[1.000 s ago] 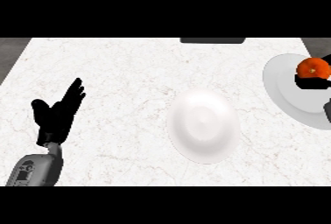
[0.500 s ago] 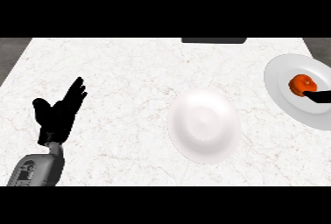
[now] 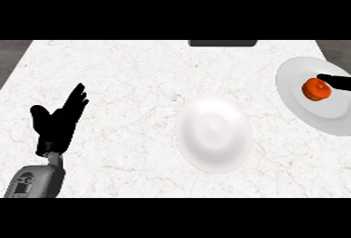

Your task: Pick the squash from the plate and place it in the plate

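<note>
1. Squash (image 3: 316, 89), small, round and orange, lies on the grey plate (image 3: 302, 100) at the right edge of the view; it sits near the middle of this plate.
2. Right hand (image 3: 337, 81) shows only as a black finger that comes in from the right edge, just beyond the squash; its tip reaches the top of the squash and seems to touch it; the rest of the hand is out of view, so I cannot tell if it is open or closed.
3. White plate (image 3: 214, 134) lies to the left of the grey plate and nearer to the robot; the two plates are apart, with bare counter (image 3: 137, 69) between them.
4. Dark flat object (image 3: 223, 43) lies at the far edge of the counter, left of the grey plate and beyond the white plate.
5. Left hand (image 3: 58, 122) is well apart from the grey plate, far at the left side, past the white plate; its fingers are straight and point up, the hand is open and holds nothing; its grey forearm (image 3: 34, 180) comes from the lower edge.
</note>
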`<action>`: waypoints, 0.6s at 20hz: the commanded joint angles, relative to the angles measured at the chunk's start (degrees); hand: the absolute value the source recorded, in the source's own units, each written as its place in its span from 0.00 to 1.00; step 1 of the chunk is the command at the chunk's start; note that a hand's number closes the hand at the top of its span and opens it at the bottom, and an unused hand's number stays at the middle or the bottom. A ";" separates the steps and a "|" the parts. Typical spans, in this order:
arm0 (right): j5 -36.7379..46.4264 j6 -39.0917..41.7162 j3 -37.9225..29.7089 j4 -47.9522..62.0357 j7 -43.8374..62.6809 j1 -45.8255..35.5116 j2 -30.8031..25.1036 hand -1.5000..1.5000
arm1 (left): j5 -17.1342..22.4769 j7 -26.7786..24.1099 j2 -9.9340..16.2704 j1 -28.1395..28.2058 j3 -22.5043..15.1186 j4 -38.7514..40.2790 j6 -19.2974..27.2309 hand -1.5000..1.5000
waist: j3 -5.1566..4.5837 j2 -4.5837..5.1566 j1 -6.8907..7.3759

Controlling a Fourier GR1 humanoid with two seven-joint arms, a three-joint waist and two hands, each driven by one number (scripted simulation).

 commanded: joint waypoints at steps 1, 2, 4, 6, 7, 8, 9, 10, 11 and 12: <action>-7.06 4.52 -4.49 -2.27 0.35 0.94 1.95 0.00 | 1.33 -2.78 1.45 2.41 1.68 -0.17 -2.21 0.50 | -0.06 -0.19 -0.39; -8.89 8.75 -5.38 -2.64 3.97 -0.83 0.34 0.00 | -1.55 -2.19 -0.98 1.73 -0.20 0.05 1.52 0.50 | -0.08 -0.34 -0.88; -11.19 13.16 -6.19 -2.04 6.66 1.03 0.72 0.00 | 1.74 2.00 0.79 0.80 1.52 -2.01 -0.97 0.50 | -0.06 -0.46 -0.90; -13.94 18.99 -7.28 -3.71 8.33 1.62 -1.66 0.00 | -0.44 -0.59 -0.89 2.14 0.13 -1.45 0.62 0.50 | -0.08 -0.38 -1.04; -14.31 17.86 -6.99 -4.69 7.23 2.86 0.05 0.00 | 0.96 0.91 0.30 3.96 0.52 -3.56 -1.52 0.50 | -0.05 -0.24 -0.40; -15.65 21.44 -8.35 -2.03 7.40 2.30 -2.90 0.00 | -0.39 1.60 -1.35 0.83 -0.63 -2.84 0.42 0.50 | -0.02 -0.02 -0.32; -15.55 22.33 -8.24 -0.91 4.54 4.47 -3.66 0.00 | 1.10 -1.13 1.02 1.84 2.09 -1.65 -1.85 0.50 | -0.02 0.10 -0.03; -16.13 21.18 -7.07 -5.68 6.46 6.72 -1.44 0.00 | 0.04 -2.62 -0.65 1.91 1.37 0.53 -1.12 0.50 | -0.07 -0.04 -0.44; -17.03 24.25 -8.25 -4.03 5.27 6.57 -4.88 0.00 | -0.28 -3.70 0.78 2.00 2.07 1.40 -2.01 0.50 | -0.05 0.04 -0.30; -16.14 21.06 -7.14 -3.75 1.90 7.47 -2.81 0.00 | 0.36 -5.51 0.22 1.89 2.45 3.21 -3.17 0.50 | -0.04 0.11 -0.10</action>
